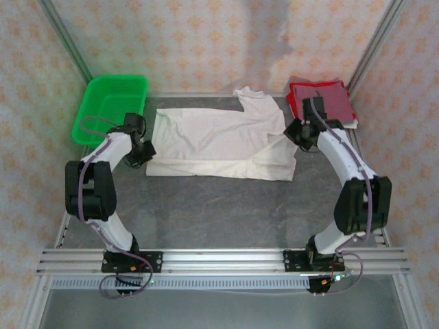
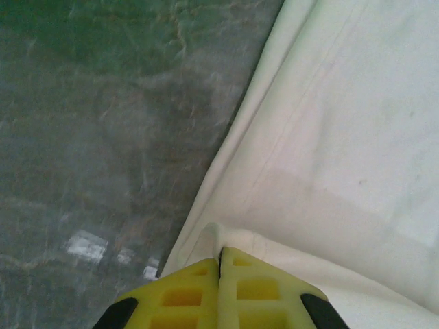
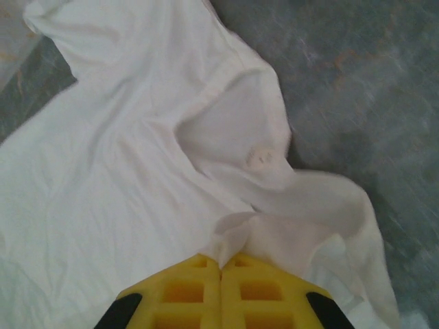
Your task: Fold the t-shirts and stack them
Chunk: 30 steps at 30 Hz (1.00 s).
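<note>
White t-shirt [image 1: 219, 144] lies spread sideways across worktop [image 1: 219, 212] centre. Your left gripper [image 2: 219, 264]: fingers pressed together, pinching shirt's left edge. Your right gripper [image 3: 221, 259]: fingers pressed together, pinching puckered fold at shirt's right side. Dark red t-shirt [image 1: 321, 101] sits folded square at far right corner, just behind right gripper. Green basket [image 1: 110, 103] at far left.
</note>
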Available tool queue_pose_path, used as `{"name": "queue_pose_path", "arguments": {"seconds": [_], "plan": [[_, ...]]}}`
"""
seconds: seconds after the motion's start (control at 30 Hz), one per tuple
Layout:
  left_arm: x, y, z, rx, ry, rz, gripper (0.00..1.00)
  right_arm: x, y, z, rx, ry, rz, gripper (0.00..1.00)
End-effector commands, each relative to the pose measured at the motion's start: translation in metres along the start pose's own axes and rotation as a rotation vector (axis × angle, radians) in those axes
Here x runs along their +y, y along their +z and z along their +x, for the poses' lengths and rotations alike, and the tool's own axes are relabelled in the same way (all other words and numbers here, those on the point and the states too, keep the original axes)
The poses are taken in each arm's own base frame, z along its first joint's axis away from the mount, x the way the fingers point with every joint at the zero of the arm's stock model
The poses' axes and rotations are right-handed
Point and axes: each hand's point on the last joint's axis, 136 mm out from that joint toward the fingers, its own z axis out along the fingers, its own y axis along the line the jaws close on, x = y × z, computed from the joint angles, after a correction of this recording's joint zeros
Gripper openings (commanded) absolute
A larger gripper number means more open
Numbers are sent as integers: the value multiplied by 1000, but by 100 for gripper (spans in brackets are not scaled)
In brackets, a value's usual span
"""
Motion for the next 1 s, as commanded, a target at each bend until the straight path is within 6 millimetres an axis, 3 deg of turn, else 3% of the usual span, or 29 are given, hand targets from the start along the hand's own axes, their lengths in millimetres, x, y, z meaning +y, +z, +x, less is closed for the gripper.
{"name": "queue_pose_path", "arguments": {"seconds": [0.0, 0.13, 0.27, 0.4, 0.47, 0.57, 0.77, 0.97], "plan": [[-5, -4, -36, -40, 28, -33, 35, 32, 11, -35, -44, -11, -59, 15], [-16, -12, -61, -77, 39, -31, 41, 60, 21, -59, -43, 2, -119, 22], [-15, -32, -53, -138, 32, -13, 42, 63, 18, -48, -2, 0, -152, 23], [-17, -38, -10, -140, 109, -4, 42, 33, 9, -6, 11, 5, -161, 24], [-25, -29, 17, -102, 185, 20, 43, 12, 10, 11, 18, 1, -120, 24], [-34, -17, 42, -59, 274, 16, 43, -8, 20, 34, 85, -22, -60, 26], [-46, 1, 43, -22, 280, 26, 42, -39, 38, 46, 117, -54, 111, 29], [-56, 11, 46, 2, 281, 47, 42, -53, 59, 47, 138, -42, 170, 36]]}}
